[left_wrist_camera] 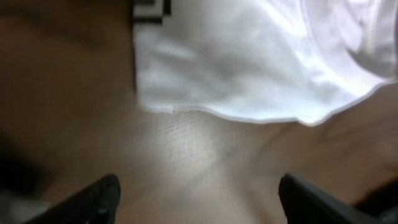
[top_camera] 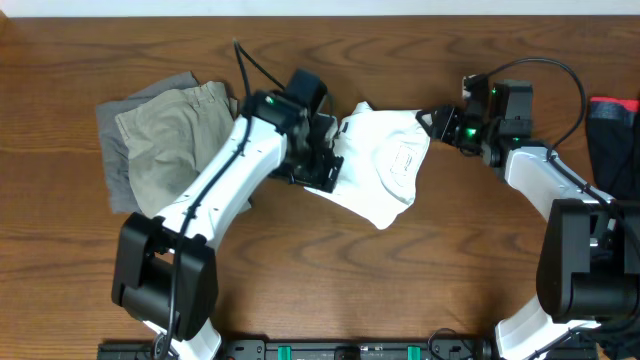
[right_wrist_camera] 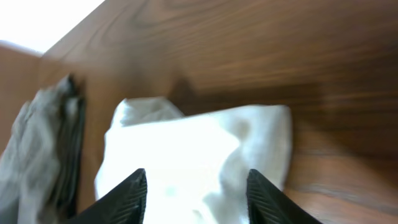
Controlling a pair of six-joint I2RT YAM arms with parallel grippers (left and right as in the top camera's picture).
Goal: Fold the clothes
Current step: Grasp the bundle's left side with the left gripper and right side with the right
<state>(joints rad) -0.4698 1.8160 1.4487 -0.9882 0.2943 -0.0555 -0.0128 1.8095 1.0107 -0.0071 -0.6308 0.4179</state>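
Overhead view of a brown wooden table (top_camera: 300,280) with two robot arms reaching in from the near edge. At the centre lies a white T-shirt (top_camera: 385,175), bunched into a loose, uneven heap rather than spread flat, with a faint grey print facing up. The left gripper (top_camera: 318,165) sits at the shirt's left edge; the right gripper (top_camera: 440,125) sits at its far right corner.

From the left wrist camera, the left gripper (left_wrist_camera: 199,190) has its two dark fingers spread wide with only bare wood between them – open and holding nothing, the shirt's hem (left_wrist_camera: 261,118) just beyond. From the right wrist camera, the right gripper (right_wrist_camera: 196,186) also has its fingers parted, with white cloth showing in the gap below; no fold looks pinched, though whether the tips touch the fabric cannot be told.

The heap's long axis seems to run diagonally, from the far left towards the near right, ending in a rounded lobe nearest the camera's bottom edge. Neck and sleeves cannot be made out.

The shirt looks light, limp and thin – it should sag and slide on the smooth wood, so a pinch on a hem or corner is likely the best hold.

Khaki shorts (top_camera: 175,135) rest on a grey piece (top_camera: 112,160) at far left; a black garment (top_camera: 615,150) lies at the right edge
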